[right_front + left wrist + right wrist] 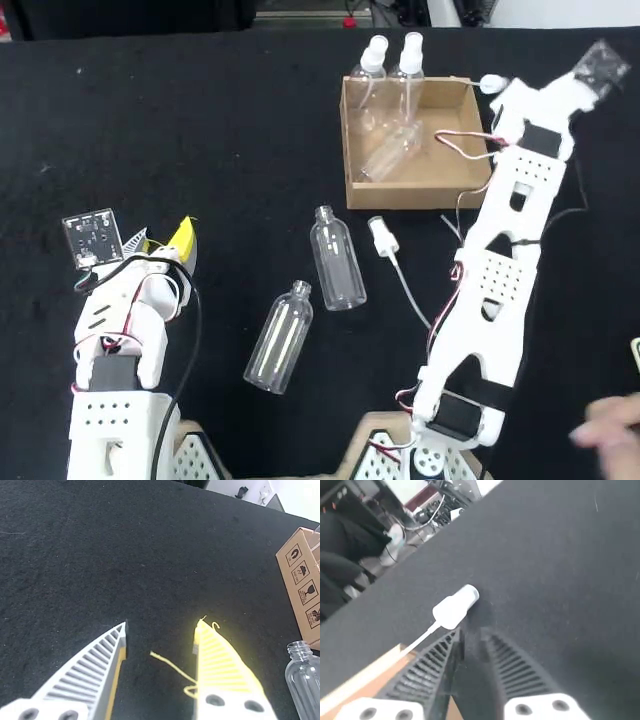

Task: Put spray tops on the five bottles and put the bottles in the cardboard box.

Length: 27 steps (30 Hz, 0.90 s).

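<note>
The table (200,120) is covered in black cloth, matt and faintly fuzzy, flecked with lint. In the upper middle of the high view, the cardboard box (400,195) is brown, matt paperboard. Below it, one bare bottle (337,258) and a second bare bottle (280,336) are clear, glossy plastic catching glints. The loose spray top (383,238) is smooth white plastic. The left gripper (162,625) has ribbed matt plastic; the right gripper (472,635) likewise, darker.
</note>
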Each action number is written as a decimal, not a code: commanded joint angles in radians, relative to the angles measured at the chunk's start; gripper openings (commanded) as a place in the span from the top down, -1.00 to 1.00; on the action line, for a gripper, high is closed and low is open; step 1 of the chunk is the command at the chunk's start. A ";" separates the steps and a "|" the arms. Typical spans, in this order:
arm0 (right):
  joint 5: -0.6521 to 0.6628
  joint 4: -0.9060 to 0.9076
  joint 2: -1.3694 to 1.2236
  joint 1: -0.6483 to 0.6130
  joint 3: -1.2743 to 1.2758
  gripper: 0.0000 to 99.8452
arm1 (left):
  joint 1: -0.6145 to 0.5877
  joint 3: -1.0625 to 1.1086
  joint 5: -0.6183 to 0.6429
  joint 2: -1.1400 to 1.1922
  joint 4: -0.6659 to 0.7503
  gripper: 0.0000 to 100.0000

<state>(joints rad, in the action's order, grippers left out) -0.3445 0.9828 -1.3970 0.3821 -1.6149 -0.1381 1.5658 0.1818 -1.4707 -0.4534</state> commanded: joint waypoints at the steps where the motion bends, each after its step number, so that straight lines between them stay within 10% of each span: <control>1: 0.304 0.091 0.153 -0.098 -0.054 0.48 | 0.004 -0.008 0.002 -0.012 0.020 0.57; 10: 0.873 0.293 0.219 -0.224 -0.054 0.43 | 0.004 -0.008 0.002 -0.012 0.020 0.57; 27: 0.870 0.209 0.216 -0.155 -0.056 0.43 | 0.005 0.013 0.002 -0.012 0.025 0.57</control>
<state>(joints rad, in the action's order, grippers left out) 0.5378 1.2344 -1.2743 0.1872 -1.6149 -0.1381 1.5904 0.1818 -1.4707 -0.4534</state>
